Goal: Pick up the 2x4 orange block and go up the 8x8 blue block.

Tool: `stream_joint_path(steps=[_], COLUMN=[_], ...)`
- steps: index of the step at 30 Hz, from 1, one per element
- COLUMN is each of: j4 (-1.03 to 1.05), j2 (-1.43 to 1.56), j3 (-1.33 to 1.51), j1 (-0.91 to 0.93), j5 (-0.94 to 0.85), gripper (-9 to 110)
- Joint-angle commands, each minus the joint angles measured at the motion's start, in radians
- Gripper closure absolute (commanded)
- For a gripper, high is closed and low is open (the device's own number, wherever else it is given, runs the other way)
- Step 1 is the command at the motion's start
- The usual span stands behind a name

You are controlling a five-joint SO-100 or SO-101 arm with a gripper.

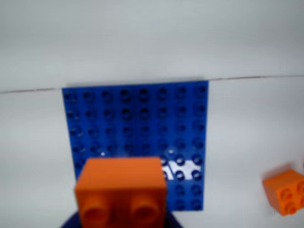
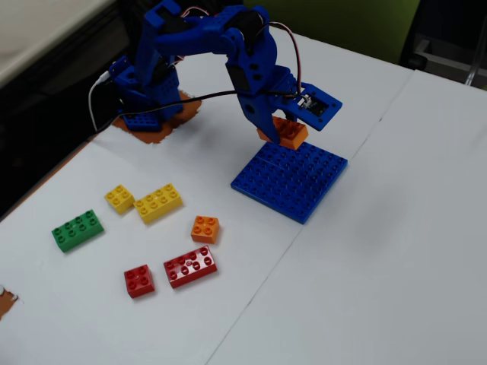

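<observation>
Your gripper (image 2: 280,131) is pinched on the 2x4 orange block (image 2: 284,131), holding it in the air just above the far edge of the 8x8 blue block (image 2: 293,179) as the fixed view shows it. In the wrist view you see that orange brick (image 1: 121,190) end-on at the bottom of the frame: a smooth, matte plastic face with two round studs pointing at the camera (the rest of its length is hidden behind that end). A sliver of dark blue plastic from the gripper shows beneath it.

The blue plate (image 1: 137,123) lies flat on the white table (image 2: 396,251), thin and square, its top covered in even rows of round studs; a glossy patch near the brick catches a white glare in the wrist view. You cannot tell from either picture whether the brick touches the plate, though in the fixed view it looks lifted clear of the studs.

Off to the right of the wrist view sits the small orange 2x2 brick (image 1: 286,191); in the fixed view the same brick (image 2: 205,228) lies left of the plate and well apart from it. Around it you have a yellow 2x4 brick (image 2: 158,202), a small yellow brick (image 2: 119,198), a green brick (image 2: 77,230), a red 2x4 brick (image 2: 190,266) and a small red brick (image 2: 139,280), all hard, shiny studded plastic. The arm (image 2: 205,46) itself is blue printed plastic with black and red wires looping along it.
</observation>
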Motion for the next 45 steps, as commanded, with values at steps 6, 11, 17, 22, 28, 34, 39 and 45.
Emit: stream_joint_path(steps=[6, 11, 17, 22, 28, 34, 39, 45], j4=[0.005, -0.003, -0.009, -0.043, -0.063, -0.061, -0.052, -0.057], j2=[0.084, 0.087, 0.087, 0.086, 0.072, 0.072, 0.069, 0.063], j3=[0.006, 0.018, 0.021, 0.028, 0.031, 0.031, 0.035, 0.035], j1=[0.012, 0.014, 0.018, 0.015, 0.012, 0.014, 0.015, 0.015], j5=[-0.006, -0.009, -0.009, 0.008, 0.023, 0.037, 0.037, 0.037], gripper=[101, 101, 101, 101, 101, 101, 101, 101])
